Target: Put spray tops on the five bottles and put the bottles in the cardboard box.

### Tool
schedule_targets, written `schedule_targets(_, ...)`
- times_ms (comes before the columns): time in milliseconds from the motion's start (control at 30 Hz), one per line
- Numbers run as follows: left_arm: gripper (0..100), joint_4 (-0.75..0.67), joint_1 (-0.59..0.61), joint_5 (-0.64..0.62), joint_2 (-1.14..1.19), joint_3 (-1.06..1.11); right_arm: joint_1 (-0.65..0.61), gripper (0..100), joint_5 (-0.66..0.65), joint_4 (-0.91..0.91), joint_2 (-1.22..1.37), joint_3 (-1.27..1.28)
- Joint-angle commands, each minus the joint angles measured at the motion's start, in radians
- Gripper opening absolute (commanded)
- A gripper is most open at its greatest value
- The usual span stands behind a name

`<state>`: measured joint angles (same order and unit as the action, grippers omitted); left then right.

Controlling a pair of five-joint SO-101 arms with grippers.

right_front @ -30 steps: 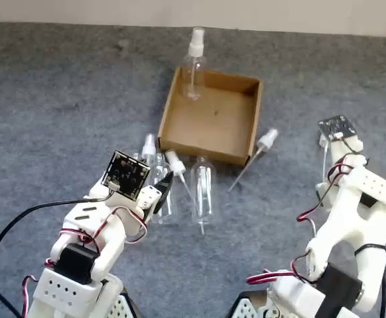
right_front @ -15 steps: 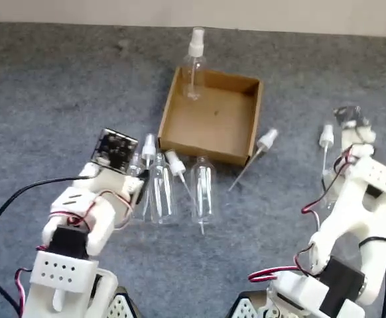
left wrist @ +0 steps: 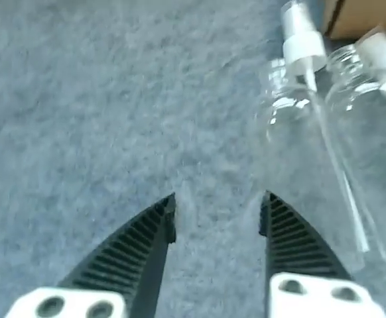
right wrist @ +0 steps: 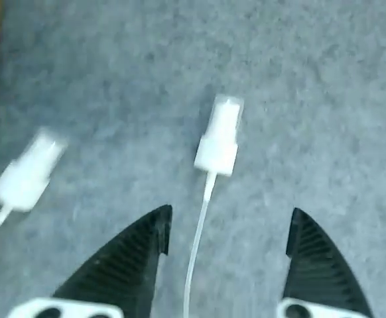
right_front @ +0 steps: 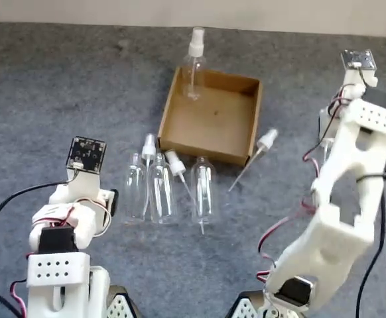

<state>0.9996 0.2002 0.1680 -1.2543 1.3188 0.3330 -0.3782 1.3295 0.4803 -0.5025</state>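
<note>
Three clear bottles [right_front: 160,189] lie side by side on the grey carpet in front of the cardboard box [right_front: 249,126]. A fourth bottle [right_front: 194,63] with a spray top stands upright at the box's far wall. Loose spray tops [right_front: 176,162] lie among the bottles, and another spray top [right_front: 267,139] lies right of the box. My left gripper [left wrist: 216,205] hovers open over bare carpet just beside the nearest bottle [left wrist: 289,129]. My right gripper [right wrist: 226,222] is open above a white spray top [right wrist: 218,142], whose tube runs between the fingers.
A second spray top [right wrist: 27,173] lies toward the box from the right gripper. The right arm [right_front: 349,165] stretches far along the table's right side. The left arm [right_front: 70,218] sits at the near left. Open carpet lies to the left.
The left arm has swung left, off the bottles, to their outer side. The right arm has stretched farther away from the front, over the spray top on the right.
</note>
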Motion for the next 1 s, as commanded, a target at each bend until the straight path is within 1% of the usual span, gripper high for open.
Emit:
schedule_targets(0, 16, -0.069, 0.025, 0.009, 0.001, 0.024, -0.010, 22.4, 0.017, 0.015, 0.186, -0.306)
schedule_targets(67, 16, -0.100, 0.025, 0.009, 0.001, 0.044, -0.015, 22.4, 0.017, 0.016, 0.294, -0.420)
schedule_targets(233, 16, -0.106, 0.025, 0.009, 0.001, 0.048, -0.016, 22.1, 0.018, 0.018, 0.509, -0.611)
schedule_targets(300, 16, -0.107, 0.025, 0.009, 0.001, 0.048, -0.016, 17.8, 0.018, 0.065, 0.565, -0.668)
schedule_targets(400, 16, -0.109, 0.025, 0.009, 0.001, 0.048, -0.021, 7.0, 0.012, 0.163, 0.618, -0.760)
schedule_targets(467, 16, -0.109, 0.025, 0.009, 0.001, 0.048, -0.025, 3.0, 0.012, 0.213, 0.641, -0.812)
schedule_targets(600, 16, -0.107, 0.025, 0.009, 0.001, 0.048, -0.024, 0.4, 0.018, 0.272, 0.647, -0.952)
schedule_targets(767, 16, -0.104, 0.028, 0.009, 0.001, 0.038, -0.047, 0.4, 0.018, 0.392, 0.631, -1.293)
schedule_targets(800, 16, -0.103, 0.044, 0.009, 0.001, 0.027, -0.056, 0.4, 0.018, 0.404, 0.599, -1.322)
schedule_targets(867, 16, -0.103, 0.101, 0.009, 0.008, -0.021, -0.064, 0.4, 0.037, 0.426, 0.524, -1.279)
schedule_targets(967, 16, -0.089, 0.205, 0.012, 0.010, -0.101, -0.082, 0.4, 0.138, 0.435, 0.404, -1.230)
